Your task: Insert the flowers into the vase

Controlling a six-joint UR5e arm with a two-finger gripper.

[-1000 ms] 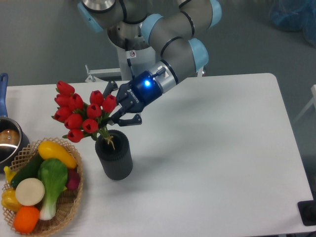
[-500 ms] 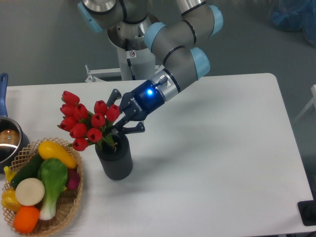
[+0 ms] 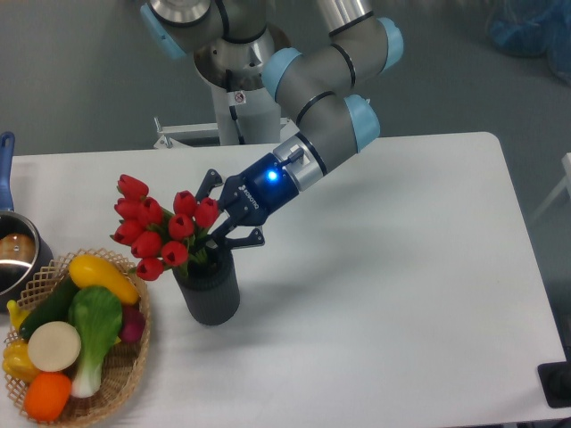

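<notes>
The flowers (image 3: pixel 161 228), a bunch of red tulip buds on green stems, lean out to the left of the vase mouth with their stem ends inside it. The vase (image 3: pixel 211 292) is a dark grey ribbed cylinder standing upright on the white table, left of centre. My gripper (image 3: pixel 217 223) reaches in from the upper right, just above the vase mouth and right behind the buds. It is closed on the stems; its fingertips are partly hidden by the buds.
A wicker basket (image 3: pixel 134 361) of vegetables, with a green-leafed white-stalked one (image 3: pixel 92 325), stands left of the vase at the front left. A steel pot (image 3: pixel 15 256) with a blue handle sits at the left edge. The arm's base (image 3: pixel 234 107) is behind the table.
The gripper and the flowers moved together down and to the right. The stems went deeper into the vase and the buds now sit lower, close over its mouth.
</notes>
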